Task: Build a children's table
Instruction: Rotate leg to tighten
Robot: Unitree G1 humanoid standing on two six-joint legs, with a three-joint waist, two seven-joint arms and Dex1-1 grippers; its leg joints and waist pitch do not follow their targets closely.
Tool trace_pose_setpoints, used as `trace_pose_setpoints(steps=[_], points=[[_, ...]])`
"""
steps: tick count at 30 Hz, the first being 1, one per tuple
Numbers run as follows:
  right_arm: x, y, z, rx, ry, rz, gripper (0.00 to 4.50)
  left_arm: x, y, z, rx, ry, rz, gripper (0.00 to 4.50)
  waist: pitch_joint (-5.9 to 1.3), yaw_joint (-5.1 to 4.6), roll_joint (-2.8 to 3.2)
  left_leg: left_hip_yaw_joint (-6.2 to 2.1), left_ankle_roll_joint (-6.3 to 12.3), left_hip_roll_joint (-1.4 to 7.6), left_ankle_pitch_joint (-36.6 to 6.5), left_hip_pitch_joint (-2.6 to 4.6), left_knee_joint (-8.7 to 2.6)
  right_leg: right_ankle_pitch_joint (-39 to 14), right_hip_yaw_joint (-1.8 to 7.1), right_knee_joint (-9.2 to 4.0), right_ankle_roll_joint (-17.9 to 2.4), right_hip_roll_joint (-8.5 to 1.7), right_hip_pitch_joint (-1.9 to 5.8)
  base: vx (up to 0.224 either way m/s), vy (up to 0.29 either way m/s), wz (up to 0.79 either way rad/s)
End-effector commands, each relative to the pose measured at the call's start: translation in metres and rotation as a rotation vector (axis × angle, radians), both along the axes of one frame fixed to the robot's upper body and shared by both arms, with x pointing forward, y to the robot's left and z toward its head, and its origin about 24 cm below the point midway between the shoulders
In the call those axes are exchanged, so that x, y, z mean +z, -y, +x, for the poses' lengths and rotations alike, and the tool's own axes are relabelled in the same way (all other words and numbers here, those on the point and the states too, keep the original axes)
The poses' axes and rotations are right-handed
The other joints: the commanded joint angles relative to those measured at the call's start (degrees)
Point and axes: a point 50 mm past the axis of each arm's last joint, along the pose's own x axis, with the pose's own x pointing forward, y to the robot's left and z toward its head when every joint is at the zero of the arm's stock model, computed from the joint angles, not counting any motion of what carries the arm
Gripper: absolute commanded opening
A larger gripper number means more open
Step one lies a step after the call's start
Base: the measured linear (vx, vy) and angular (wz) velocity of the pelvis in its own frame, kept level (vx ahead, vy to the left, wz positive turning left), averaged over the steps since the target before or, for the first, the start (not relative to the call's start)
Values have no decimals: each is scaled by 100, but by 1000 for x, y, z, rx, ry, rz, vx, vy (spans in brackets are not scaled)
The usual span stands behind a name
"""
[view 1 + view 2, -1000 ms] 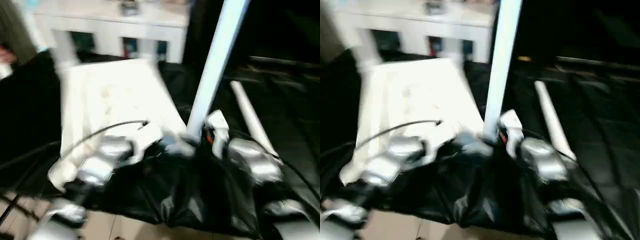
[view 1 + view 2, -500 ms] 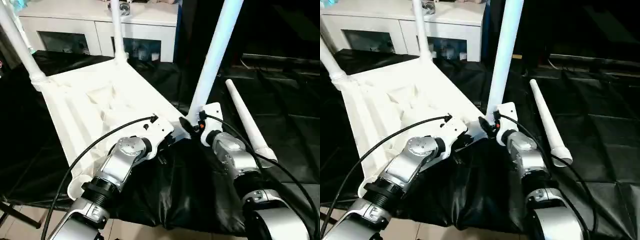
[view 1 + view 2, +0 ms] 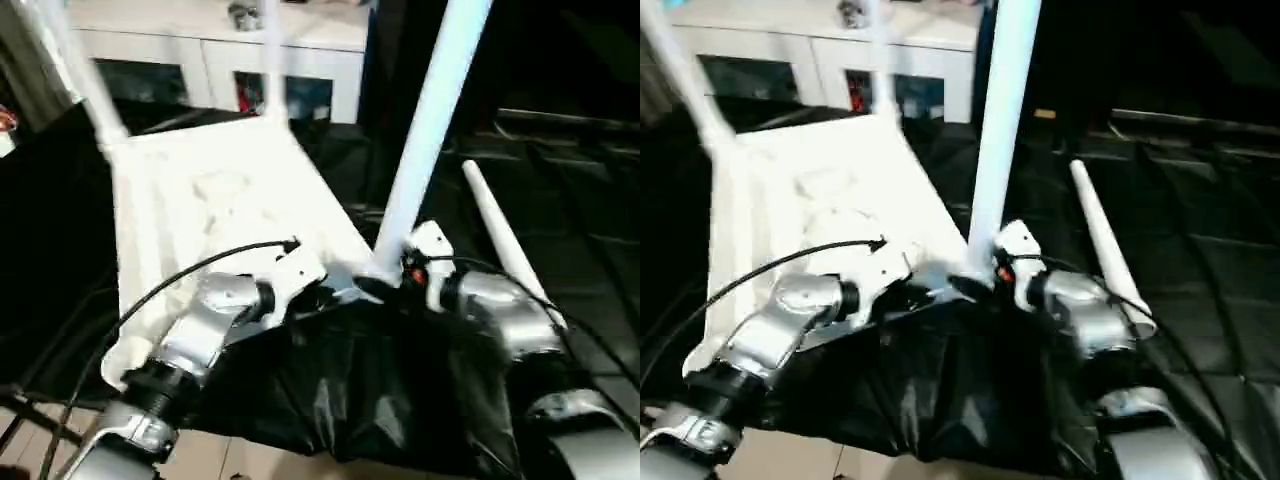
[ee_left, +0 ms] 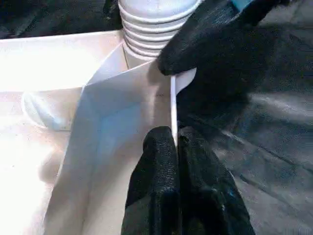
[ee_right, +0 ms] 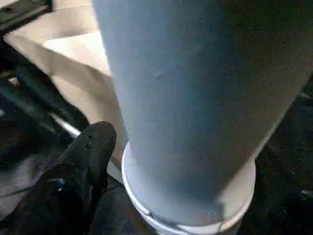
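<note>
Head views: white plastic tabletop [image 3: 215, 205] lies upside down on black, creased sheeting [image 3: 380, 390]. Underside moulded, with raised ribs and shallow recesses. Three smooth, white, tapered tube legs stand up from it: two at the far corners [image 3: 85, 80] [image 3: 270, 70], and a near leg [image 3: 425, 130] at the corner closest to the robot. A fourth leg [image 3: 510, 250] lies loose on the sheeting, off to the right, apart from the tabletop. Behind, a white cabinet [image 3: 290, 60] with dark glass fronts. Pale floor tiles [image 3: 230, 462] show at the near edge of the sheeting. Both silver forearms reach in to the near corner, black cable looping over the left one.

Left wrist view: left gripper [image 4: 176, 147], black, matte fingers pressed together, pinching the thin white rim of the tabletop at that corner. The ridged, ringed base of the near leg [image 4: 154, 22] sits in the socket just beyond. One black finger [image 4: 210, 34] of the other gripper rests against the rim beside that base.

Right wrist view: the near leg [image 5: 195, 98] rises as a wide, smooth, bluish-white cylinder out of a round white collar [image 5: 239, 196]. One black finger [image 5: 90, 147] of the right gripper [image 3: 985, 280] lies beside the collar, clear of the tube; the second finger can't be made out, but the jaws stand apart.
</note>
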Motion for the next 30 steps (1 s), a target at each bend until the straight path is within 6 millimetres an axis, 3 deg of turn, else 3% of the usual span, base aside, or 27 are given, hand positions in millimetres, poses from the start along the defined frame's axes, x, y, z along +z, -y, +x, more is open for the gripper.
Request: trace_pose_setpoints(steps=[1,5,12,19,23,24,25,27,28,30], points=[[-1,-12,-9,133,-34,18,390,12,15,-6,-118,41,-60,0,-411,18,-12,-74,482,290,-952,80,-363,-1405,320,-332,-1141,-497,307,0,0,0],[1,-5,-23,279,-84,5,365,11,0,-13,-213,-7,-26,0,-403,51,-1,-71,472,292,-998,84,-369,-1461,313,-341,-1108,-480,302,0,0,0],[1,-8,-34,359,-115,6,305,10,-12,-16,-263,-43,5,0,-386,108,-6,-79,313,286,-1133,109,-390,-1875,320,-389,-973,-492,282,0,0,0],[-3,-13,-39,352,-128,15,280,9,-13,-12,-223,-16,3,0,-405,130,11,-78,297,289,-1027,105,-382,-1594,327,-354,-1033,-493,278,0,0,0],[-8,-20,-32,220,-88,39,279,9,-5,-2,-103,35,-23,0,-383,104,-8,-86,188,267,-1194,118,-392,-1935,316,-414,-958,-507,278,0,0,0],[-11,-24,-25,113,-83,57,277,11,0,4,-42,53,-48,0,-378,84,-36,-95,163,267,-1227,108,-397,-2094,315,-423,-883,-508,287,0,0,0],[-15,-28,-17,-8,-76,58,277,12,6,8,16,72,-71,0,-368,64,-26,-88,136,250,-1282,124,-392,-2262,312,-454,-846,-510,255,0,0,0],[-16,-30,-14,-49,-74,58,277,13,8,10,36,78,-78,0,-364,-27,-38,-130,41,230,-1437,102,-405,-2642,264,-483,-726,-520,295,0,0,0],[-21,-37,-5,-207,-76,79,276,14,17,15,107,104,-90,0,-358,-67,-35,-125,49,237,-1433,102,-402,-2722,282,-499,-662,-526,261,0,0,0],[-23,-43,0,-305,-90,110,276,15,24,18,156,120,-94,0,-349,-127,-38,-130,46,201,-1591,146,-380,-3033,249,-570,-585,-520,236,0,0,0]])
